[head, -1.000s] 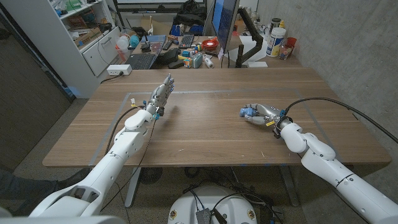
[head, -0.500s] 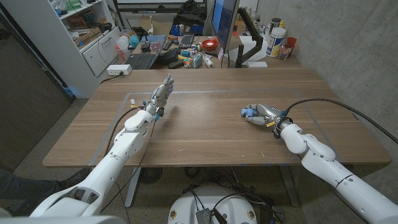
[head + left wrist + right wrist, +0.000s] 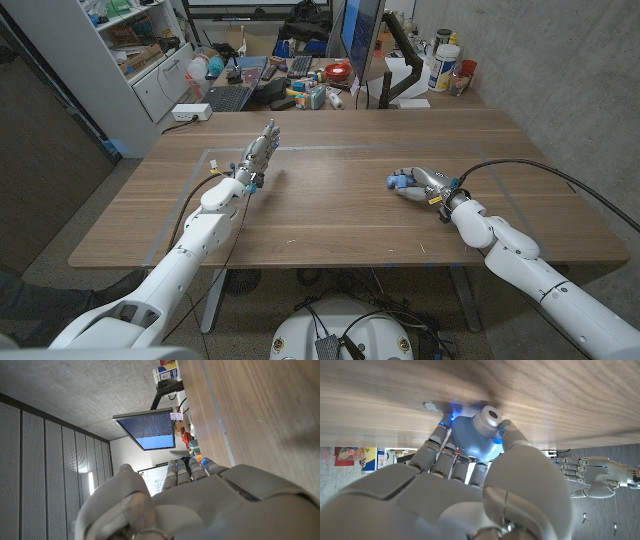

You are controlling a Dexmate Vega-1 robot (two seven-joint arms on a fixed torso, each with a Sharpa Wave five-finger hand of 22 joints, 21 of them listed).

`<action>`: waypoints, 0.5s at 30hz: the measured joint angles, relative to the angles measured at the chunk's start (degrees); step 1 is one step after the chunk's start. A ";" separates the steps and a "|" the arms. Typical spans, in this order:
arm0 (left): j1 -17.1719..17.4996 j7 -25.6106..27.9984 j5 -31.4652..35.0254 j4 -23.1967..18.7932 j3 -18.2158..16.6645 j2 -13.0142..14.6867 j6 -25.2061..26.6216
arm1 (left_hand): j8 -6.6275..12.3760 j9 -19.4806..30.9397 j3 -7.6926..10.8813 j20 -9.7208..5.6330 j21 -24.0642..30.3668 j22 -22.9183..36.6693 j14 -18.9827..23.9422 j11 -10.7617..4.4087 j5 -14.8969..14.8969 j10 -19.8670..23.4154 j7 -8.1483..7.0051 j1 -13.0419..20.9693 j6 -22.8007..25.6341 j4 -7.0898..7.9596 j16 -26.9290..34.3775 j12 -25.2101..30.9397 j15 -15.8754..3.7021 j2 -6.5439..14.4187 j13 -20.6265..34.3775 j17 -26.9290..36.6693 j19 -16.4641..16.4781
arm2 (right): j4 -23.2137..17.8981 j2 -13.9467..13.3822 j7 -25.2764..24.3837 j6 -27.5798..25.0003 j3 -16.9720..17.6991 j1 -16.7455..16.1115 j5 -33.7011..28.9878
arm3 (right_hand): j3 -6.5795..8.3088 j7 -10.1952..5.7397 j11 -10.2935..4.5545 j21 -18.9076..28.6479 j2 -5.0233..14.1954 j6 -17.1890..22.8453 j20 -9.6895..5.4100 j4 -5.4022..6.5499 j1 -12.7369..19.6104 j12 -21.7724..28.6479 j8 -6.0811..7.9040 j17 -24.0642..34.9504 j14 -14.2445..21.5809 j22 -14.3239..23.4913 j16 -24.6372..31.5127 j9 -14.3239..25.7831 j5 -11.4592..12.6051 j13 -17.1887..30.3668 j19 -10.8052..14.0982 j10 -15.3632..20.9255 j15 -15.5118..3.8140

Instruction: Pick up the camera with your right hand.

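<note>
A small blue toy camera (image 3: 399, 181) with a grey lens sits on the wooden table (image 3: 330, 215), right of the middle. My right hand (image 3: 429, 184) is wrapped around it. In the right wrist view the fingers (image 3: 445, 452) curl over the camera's (image 3: 470, 442) blue body and the thumb (image 3: 517, 442) presses beside the lens. My left hand (image 3: 257, 155) stands at the table's left with its fingers straight and apart, holding nothing. It appears as well in the right wrist view (image 3: 592, 476) and in its own wrist view (image 3: 200, 502).
The table's far edge is crowded: a monitor on an arm (image 3: 362, 40), a keyboard (image 3: 229, 97), a power strip (image 3: 191, 112), bottles (image 3: 446, 68) and small boxes. A pale tape rectangle (image 3: 340, 149) marks the tabletop. A concrete wall stands to the right.
</note>
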 measured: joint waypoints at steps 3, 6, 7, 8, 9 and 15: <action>0.00 -0.08 -0.04 0.00 0.00 0.00 -0.05 | 0.00 0.00 0.00 0.00 0.00 0.00 0.00 0.00 0.00 0.00 0.00 0.00 0.00 0.00 0.00 0.00 0.00 0.00 0.00 0.00 0.00 | -0.06 0.05 0.00 0.00 0.11 -0.01 0.00 | 0.00 -0.08 0.00 0.00 0.29 0.08 0.00 0.00 0.30 0.00 0.00 0.01 0.00 0.00 0.00 0.00 0.00 0.00 0.00 0.00 0.00; -0.21 -0.21 -0.12 0.62 -0.01 -0.13 -0.10 | 0.00 0.00 0.00 0.00 0.00 0.00 0.00 0.00 0.00 0.00 0.00 0.00 0.00 0.00 0.00 0.00 0.00 0.00 0.00 0.00 0.00 | -0.23 0.11 -0.37 0.33 0.30 -0.03 0.19 | 0.00 -0.08 0.13 0.00 0.29 0.08 0.44 0.00 0.29 0.00 0.00 0.00 0.31 -0.01 0.00 0.00 -0.40 0.00 1.28 0.29 0.31; -0.21 -0.22 -0.14 0.62 -0.01 -0.13 -0.11 | 0.00 0.00 0.00 0.00 0.00 0.00 0.00 0.00 0.00 0.00 0.00 0.00 0.00 0.00 0.00 0.00 0.00 0.00 0.00 0.00 0.00 | -0.24 0.12 -0.37 0.33 0.30 -0.03 0.19 | 0.00 0.13 0.12 -0.01 0.29 0.30 0.38 0.00 0.29 0.00 0.00 0.00 0.51 -0.03 0.00 0.00 -0.40 0.00 2.05 0.29 0.10; -0.21 -0.25 -0.15 0.62 -0.01 -0.13 -0.11 | 0.00 0.00 0.00 0.00 0.00 0.00 0.00 0.00 0.00 0.00 0.00 0.00 0.00 0.00 0.00 0.00 0.00 0.00 0.00 0.00 0.00 | -0.30 0.16 -0.37 0.33 0.36 -0.03 0.19 | 0.00 0.22 0.13 -0.01 0.30 0.39 0.03 0.00 0.29 0.00 0.00 0.00 0.61 -0.03 0.00 -0.01 -0.41 0.00 2.64 0.29 0.01; -0.37 -0.30 -0.16 0.91 -0.01 -0.21 -0.12 | 0.00 0.00 0.00 0.00 0.00 0.00 0.00 0.00 0.00 0.00 0.00 0.00 0.00 0.00 0.00 0.00 0.00 0.00 0.00 0.00 0.00 | -0.33 0.18 -0.58 0.42 0.42 -0.04 0.27 | 0.00 0.10 0.13 -0.01 0.29 0.51 -0.61 0.00 0.29 0.00 -0.01 0.00 0.61 -0.04 0.00 -0.01 -0.41 0.00 3.29 0.29 0.01; -0.60 -0.55 -0.20 1.34 -0.01 -0.31 -0.14 | 0.00 0.00 0.00 0.00 0.00 0.00 0.00 0.00 0.00 0.00 0.00 0.00 0.00 0.00 0.00 0.00 0.00 0.00 0.00 0.00 0.00 | -0.62 0.27 -0.91 0.65 0.73 -0.12 0.34 | -0.01 -0.09 -0.07 0.00 0.29 0.70 -5.41 0.00 0.29 0.00 -0.01 0.00 0.60 0.44 -0.01 0.00 -0.46 0.00 7.40 0.50 0.01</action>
